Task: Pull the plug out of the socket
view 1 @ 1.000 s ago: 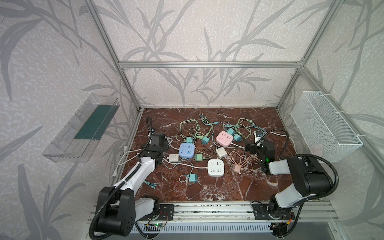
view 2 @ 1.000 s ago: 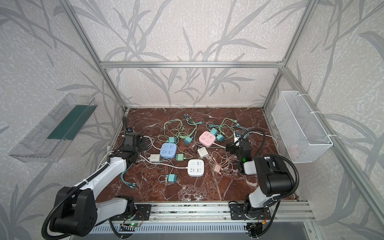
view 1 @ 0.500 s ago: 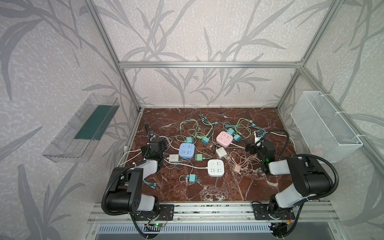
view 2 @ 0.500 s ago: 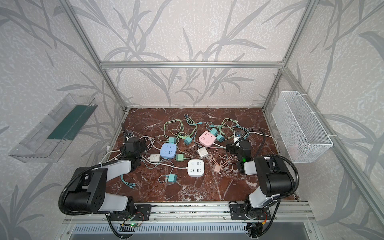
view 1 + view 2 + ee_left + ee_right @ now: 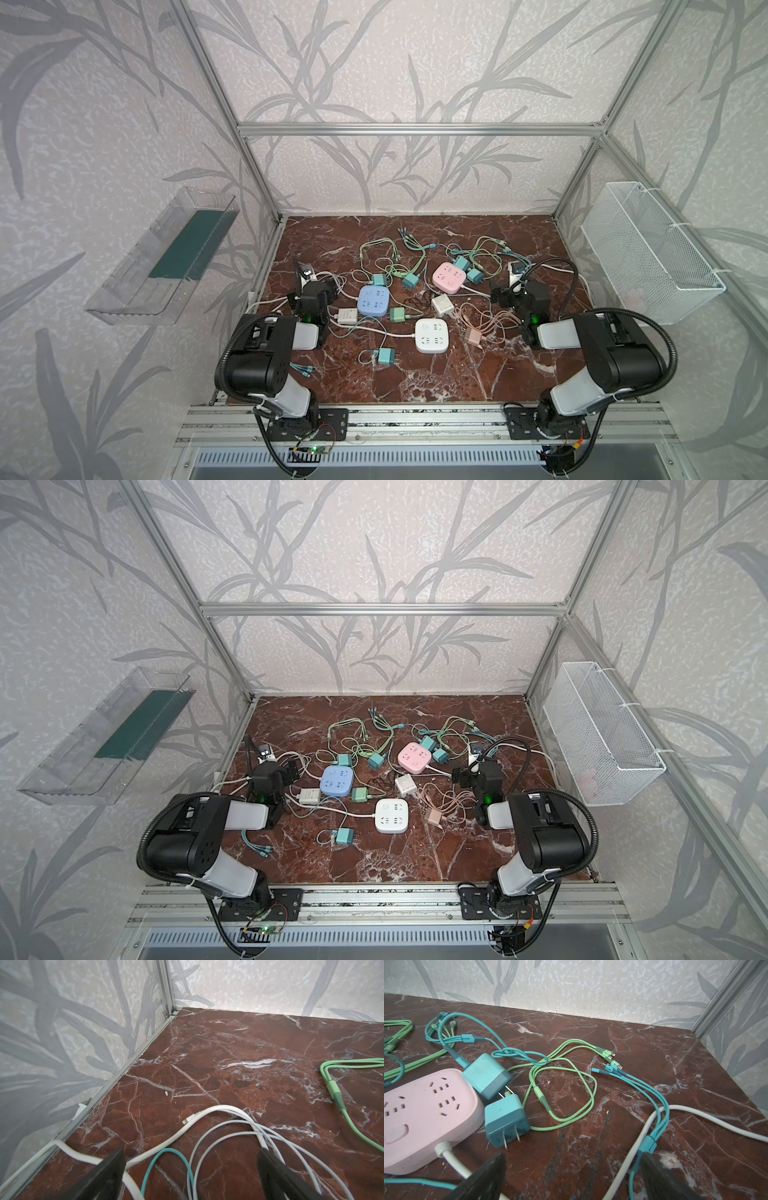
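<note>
Three sockets lie on the marble floor: blue [image 5: 373, 301], pink [image 5: 449, 276] [image 5: 425, 1105] and white [image 5: 432, 335], their top faces bare. Two teal plugs [image 5: 505, 1120] [image 5: 486, 1075] lie on their sides against the pink socket, prongs showing. Another teal plug [image 5: 378, 279] touches the blue socket's far edge and a green plug [image 5: 397, 314] lies at its right. My left gripper [image 5: 314, 287] [image 5: 191, 1159] hangs open over white cables at the left wall. My right gripper [image 5: 516, 289] [image 5: 573, 1164] is open and empty, just right of the pink socket.
A white charger [image 5: 442, 305], a pink charger [image 5: 472, 336], a white adapter [image 5: 347, 316] and a teal charger [image 5: 386, 356] lie among tangled green, teal and pink cables. A wire basket [image 5: 648, 253] hangs on the right wall, a clear tray [image 5: 162, 266] on the left.
The left arm has folded back, its elbow now over the front left of the marble, while its gripper stays by the left wall. The right arm has not moved.
</note>
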Robot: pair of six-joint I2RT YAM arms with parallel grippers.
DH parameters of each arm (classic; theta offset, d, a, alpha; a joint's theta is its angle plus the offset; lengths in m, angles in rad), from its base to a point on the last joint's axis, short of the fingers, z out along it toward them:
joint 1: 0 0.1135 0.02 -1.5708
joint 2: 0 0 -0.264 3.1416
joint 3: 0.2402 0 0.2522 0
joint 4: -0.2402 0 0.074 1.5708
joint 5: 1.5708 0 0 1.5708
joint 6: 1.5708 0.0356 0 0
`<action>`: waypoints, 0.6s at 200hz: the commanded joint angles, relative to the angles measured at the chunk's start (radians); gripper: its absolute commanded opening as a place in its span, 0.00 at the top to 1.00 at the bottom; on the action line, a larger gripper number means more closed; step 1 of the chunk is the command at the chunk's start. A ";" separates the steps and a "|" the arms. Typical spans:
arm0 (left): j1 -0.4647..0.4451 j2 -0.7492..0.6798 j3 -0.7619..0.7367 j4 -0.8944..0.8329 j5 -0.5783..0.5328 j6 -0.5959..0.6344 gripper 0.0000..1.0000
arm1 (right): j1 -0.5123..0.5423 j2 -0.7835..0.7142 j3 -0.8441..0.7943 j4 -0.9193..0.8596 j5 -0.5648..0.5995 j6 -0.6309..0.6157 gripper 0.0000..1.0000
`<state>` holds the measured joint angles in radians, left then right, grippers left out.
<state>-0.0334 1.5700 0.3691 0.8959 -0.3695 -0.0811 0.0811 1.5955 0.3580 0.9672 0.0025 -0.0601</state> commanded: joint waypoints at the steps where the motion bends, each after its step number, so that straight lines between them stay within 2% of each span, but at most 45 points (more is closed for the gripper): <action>1: 0.009 0.017 -0.008 0.121 0.014 0.028 0.01 | -0.001 -0.009 0.010 0.023 0.007 0.001 0.01; 16: 0.009 -0.006 0.001 0.055 0.015 0.010 0.01 | -0.001 -0.012 0.009 0.024 0.005 0.002 0.01; 30: 0.010 0.014 -0.007 0.112 0.014 0.025 0.01 | -0.001 -0.011 0.009 0.025 0.007 0.001 0.01; 43: 0.009 0.001 -0.002 0.074 0.017 0.013 0.01 | -0.001 -0.010 0.010 0.022 0.004 0.001 0.01; 120: 0.009 0.008 -0.006 0.095 0.016 0.021 0.01 | -0.001 -0.010 0.013 0.016 -0.003 -0.002 0.01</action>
<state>-0.0284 1.5742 0.3691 0.9592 -0.3607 -0.0784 0.0811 1.5955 0.3580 0.9668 -0.0006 -0.0601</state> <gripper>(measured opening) 0.992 0.991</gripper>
